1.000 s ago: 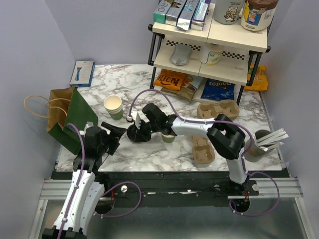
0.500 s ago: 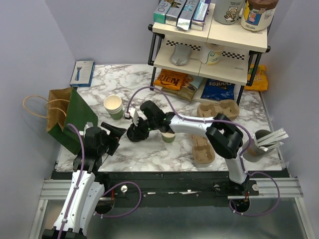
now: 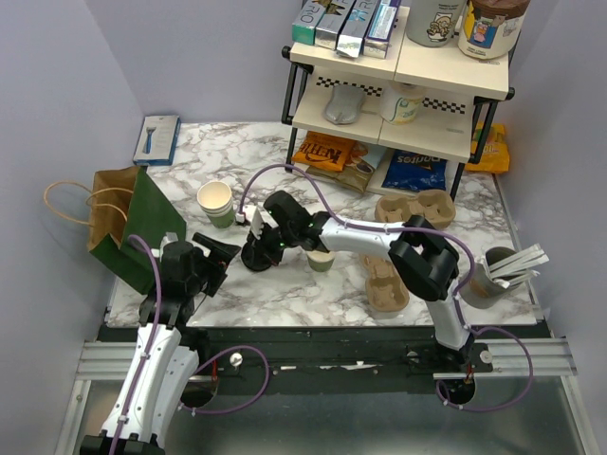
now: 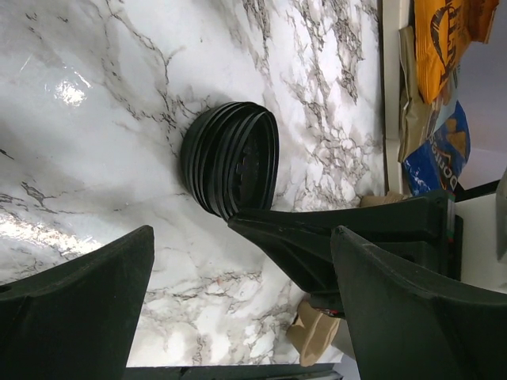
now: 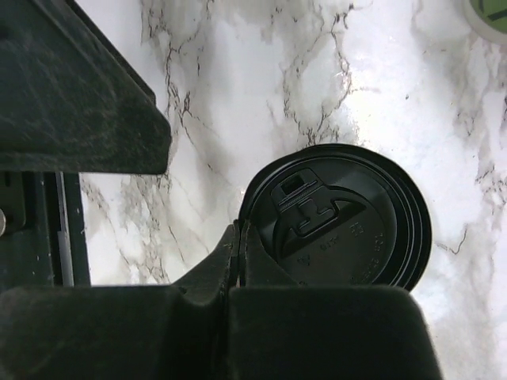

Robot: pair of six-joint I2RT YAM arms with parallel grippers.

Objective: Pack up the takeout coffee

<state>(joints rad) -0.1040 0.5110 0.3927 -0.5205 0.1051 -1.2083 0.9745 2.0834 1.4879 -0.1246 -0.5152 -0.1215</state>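
Note:
A stack of black plastic lids [image 3: 252, 256] lies on the marble table [image 3: 285, 294] left of centre. It also shows in the left wrist view [image 4: 230, 158] and the right wrist view [image 5: 348, 222]. My right gripper [image 3: 260, 250] reaches left over the stack and, in its wrist view [image 5: 240, 237], is shut on the near rim of the top lid. The dark-green cup [image 3: 321, 263] stands upright just right of the stack, partly hidden under the right arm. My left gripper [image 3: 222, 260] is wide open and empty just left of the lids, its fingers [image 4: 79, 309] well apart.
A brown paper bag with a green side [image 3: 133, 223] lies at the left. A stack of green cups [image 3: 216, 202] stands behind the lids. Pulp carriers [image 3: 387, 284] [image 3: 414, 209] lie at the right, a grey cup with sticks [image 3: 491, 277] at the far right, a shelf rack [image 3: 398, 95] behind.
My right gripper has shifted slightly left onto the lid stack. The left arm and the green cup have not moved.

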